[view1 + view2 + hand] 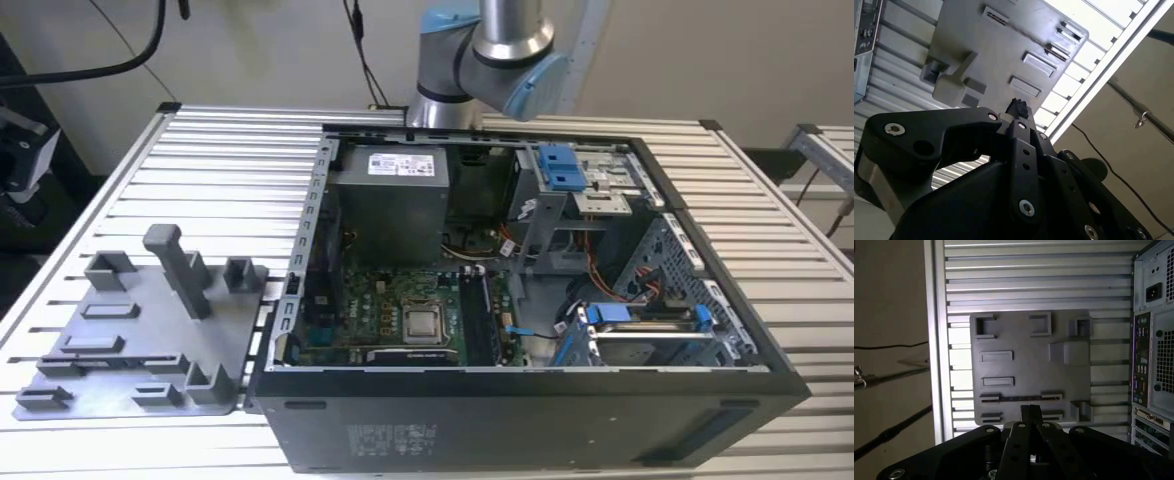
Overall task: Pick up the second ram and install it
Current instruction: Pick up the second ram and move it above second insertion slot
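Observation:
The second ram [1019,398] is a thin dark stick standing on edge between two end holders of the grey fixture plate [1024,365]. It also appears as a dark line in the second wrist view [1026,36] and the exterior view [114,357]. My gripper [1030,414] hangs well above the plate, roughly over the stick, its black fingertips [1018,107] pressed together with nothing between them. The open computer case [534,270] holds the green motherboard [387,310], with dark memory slots [481,322] beside the processor.
The fixture plate [134,330] lies at the exterior view's left and carries a tall post [174,268] and several low brackets. The case's rear panel [1154,340] stands beside the plate. The slatted table's edge [936,340] runs past the plate's left side. My arm [481,45] rises behind the case.

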